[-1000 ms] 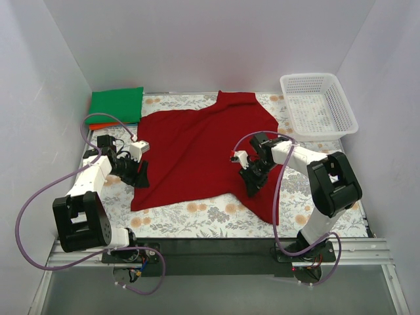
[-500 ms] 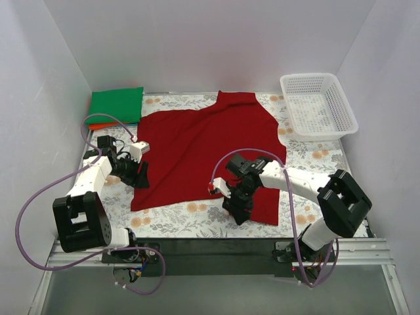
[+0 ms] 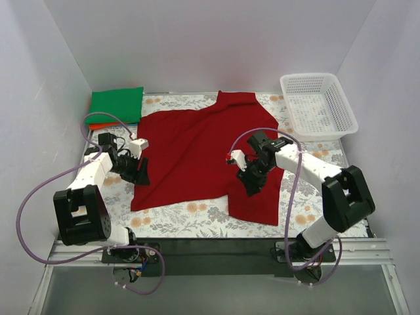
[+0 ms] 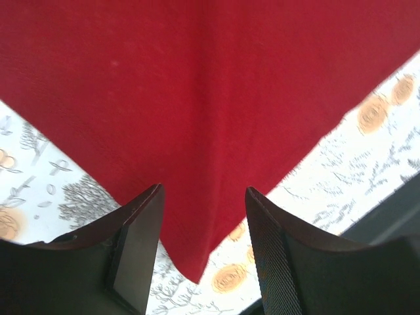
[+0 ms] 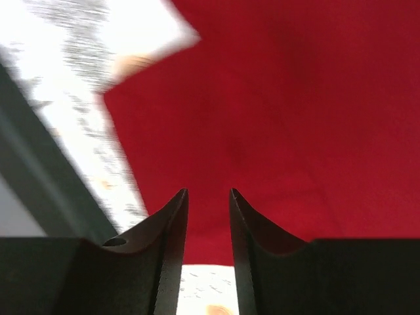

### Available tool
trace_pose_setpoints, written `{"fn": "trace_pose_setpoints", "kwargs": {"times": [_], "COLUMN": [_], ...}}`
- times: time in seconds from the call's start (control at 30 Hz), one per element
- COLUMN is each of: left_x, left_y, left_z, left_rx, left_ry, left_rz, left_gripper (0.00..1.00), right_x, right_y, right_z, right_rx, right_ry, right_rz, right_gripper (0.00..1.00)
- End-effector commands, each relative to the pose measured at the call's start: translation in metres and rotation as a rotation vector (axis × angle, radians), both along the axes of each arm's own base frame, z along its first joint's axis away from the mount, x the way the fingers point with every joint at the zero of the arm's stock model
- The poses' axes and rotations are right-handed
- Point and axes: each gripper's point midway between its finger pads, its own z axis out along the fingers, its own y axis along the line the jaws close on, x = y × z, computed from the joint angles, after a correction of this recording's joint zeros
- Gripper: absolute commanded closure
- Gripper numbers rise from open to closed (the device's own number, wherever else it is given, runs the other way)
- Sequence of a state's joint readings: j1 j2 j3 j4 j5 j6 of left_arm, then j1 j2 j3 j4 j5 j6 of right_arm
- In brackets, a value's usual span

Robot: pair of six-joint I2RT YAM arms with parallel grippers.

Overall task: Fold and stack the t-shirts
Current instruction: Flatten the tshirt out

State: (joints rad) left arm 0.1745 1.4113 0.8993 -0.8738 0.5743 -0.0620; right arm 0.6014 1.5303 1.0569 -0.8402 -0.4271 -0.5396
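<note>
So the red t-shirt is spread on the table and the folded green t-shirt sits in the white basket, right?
Not quite: the red t-shirt is spread on the table, but the folded green t-shirt lies in the far left corner, on an orange one, outside the white basket. The top external view shows it.

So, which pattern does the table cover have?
White tablecloth printed with grey leafy sprigs and orange flowers; the left wrist view shows it best.

White-shelled left arm (image 3: 94, 172) and right arm (image 3: 310, 168) carry bulky black joint housings (image 3: 80, 213), looping purple cables (image 3: 18, 213), small white wrist cameras (image 3: 138, 145) and matte black fingers (image 4: 134, 246), one with a fine mesh texture.
</note>
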Motion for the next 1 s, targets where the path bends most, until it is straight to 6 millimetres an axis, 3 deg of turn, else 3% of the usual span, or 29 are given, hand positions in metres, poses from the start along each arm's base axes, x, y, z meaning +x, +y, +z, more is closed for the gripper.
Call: {"fn": "trace_pose_setpoints", "kwargs": {"times": [0.0, 0.1, 0.2, 0.37, 0.5, 0.6, 0.7, 0.8, 0.83, 0.9, 0.97], "left_x": [0.029, 0.035, 0.039, 0.038, 0.032, 0.018, 0.003, -0.008, -0.008, 0.001, 0.007], "left_y": [0.01, 0.02, 0.021, 0.025, 0.054, 0.069, 0.081, 0.086, 0.087, 0.085, 0.079], "left_z": [0.003, -0.011, -0.022, -0.049, -0.07, -0.069, -0.063, -0.054, -0.051, -0.035, -0.021], "left_rx": [0.041, 0.084, 0.083, 0.101, 0.218, 0.236, 0.266, 0.301, 0.307, 0.291, 0.249], "left_ry": [-0.049, -0.027, -0.006, 0.082, 0.112, 0.15, 0.158, 0.146, 0.139, 0.105, 0.092], "left_rz": [0.061, 0.09, 0.105, 0.167, 0.219, 0.228, 0.208, 0.172, 0.166, 0.162, 0.168], "left_gripper": [0.49, 0.51, 0.52, 0.6, 0.67, 0.68, 0.68, 0.69, 0.69, 0.69, 0.68], "right_x": [0.041, 0.055, 0.051, 0.025, -0.014, -0.046, -0.078, -0.093, -0.096, -0.09, -0.067], "right_y": [-0.029, -0.05, -0.066, -0.091, -0.118, -0.122, -0.113, -0.092, -0.077, -0.065, -0.05], "right_z": [-0.016, -0.033, -0.051, -0.077, -0.093, -0.09, -0.077, -0.057, -0.04, -0.023, -0.002], "right_rx": [-0.114, -0.2, -0.274, -0.362, -0.441, -0.458, -0.439, -0.379, -0.312, -0.261, -0.209], "right_ry": [-0.064, -0.085, -0.08, -0.03, 0.037, 0.072, 0.099, 0.096, 0.1, 0.091, 0.032], "right_rz": [-0.092, -0.111, -0.086, -0.008, 0.052, 0.138, 0.257, 0.358, 0.383, 0.377, 0.351], "right_gripper": [0.63, 0.64, 0.65, 0.66, 0.67, 0.66, 0.66, 0.65, 0.64, 0.61, 0.6]}}
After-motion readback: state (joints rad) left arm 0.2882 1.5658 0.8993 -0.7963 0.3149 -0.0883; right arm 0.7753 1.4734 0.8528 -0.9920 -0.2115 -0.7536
